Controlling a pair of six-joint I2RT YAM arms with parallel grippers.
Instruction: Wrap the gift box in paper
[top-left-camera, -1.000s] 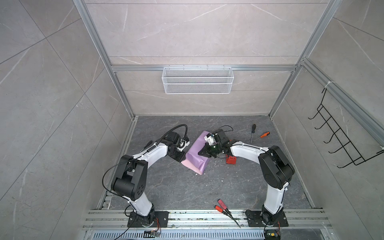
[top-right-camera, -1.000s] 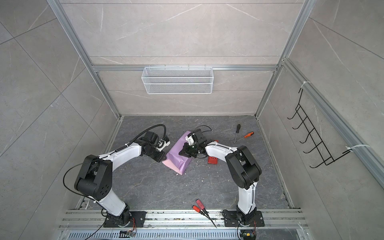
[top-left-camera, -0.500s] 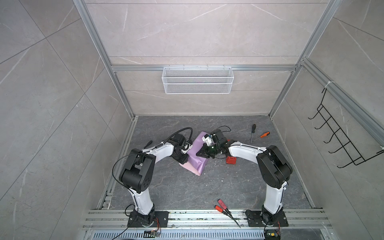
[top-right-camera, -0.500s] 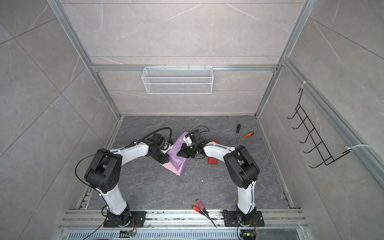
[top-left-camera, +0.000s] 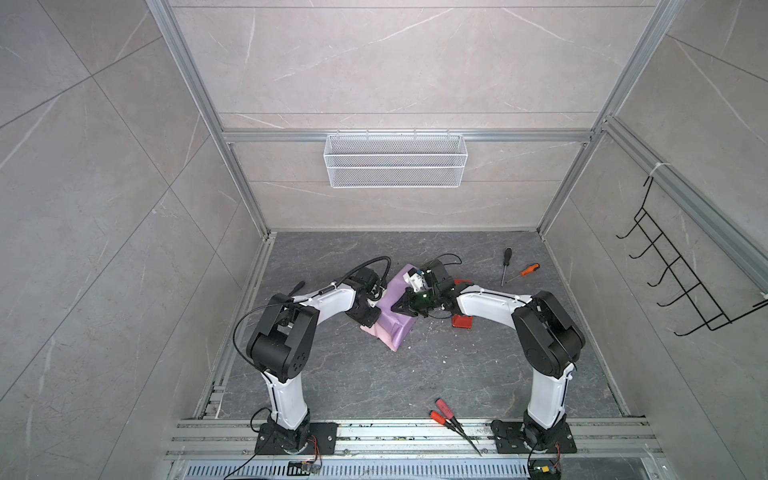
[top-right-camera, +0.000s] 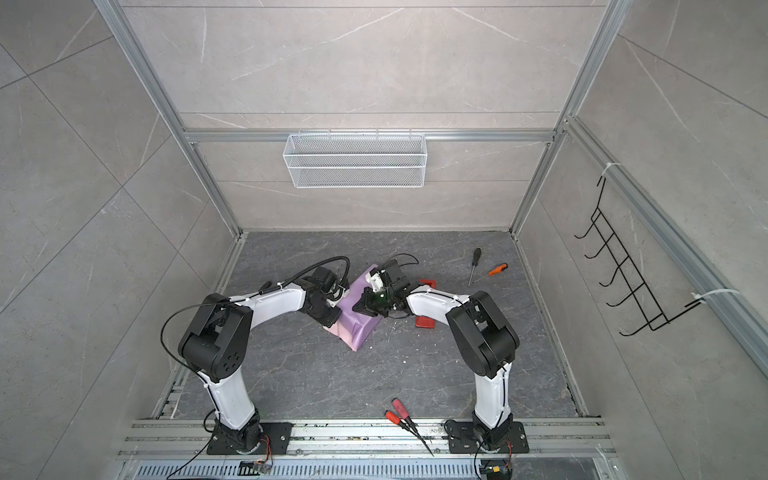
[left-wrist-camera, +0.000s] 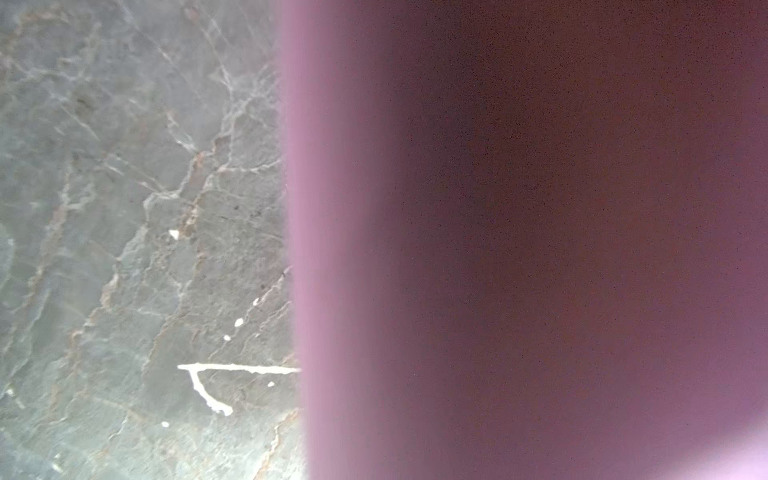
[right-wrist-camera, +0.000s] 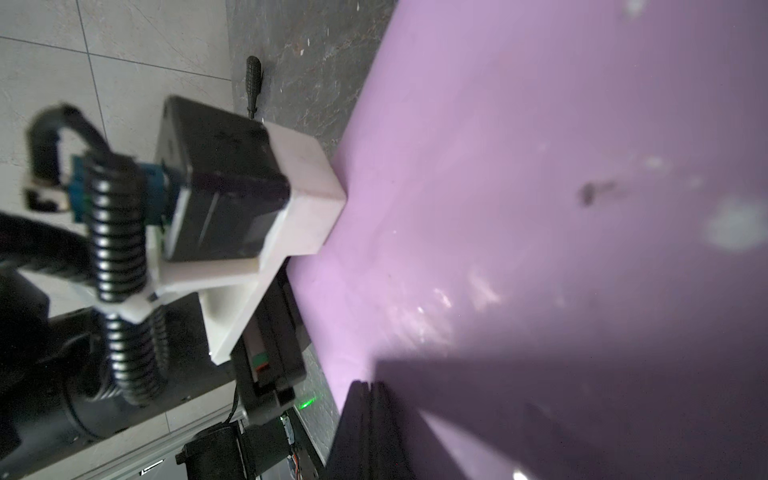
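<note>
Left pincer low on the tabletop at the left flank of the paper, jaws closed to almost nothing. Impossible to tell from any view whether pinching the sheet's edge or merely pushed against it, with the left wrist lens smothered by blurred lilac. Paper draped lilac side up over a hump near the tabletop's middle, pale pink underside peeking out low on the left. Gift box unseen, judged to be under that hump. Right pincer fully closed and empty, tips pressed down on the paper atop the hump like a paperweight. Probably light, thin, springy stuff, creasing readily and sliding on the smooth stone. Best taken by a free edge or corner, pinched flat, with the top pinned meanwhile. Box likely stiff but light, apt to skid if tugged sideways. Further right, red tape dispenser just beside the right arm, black-handled screwdriver well beyond.
</note>
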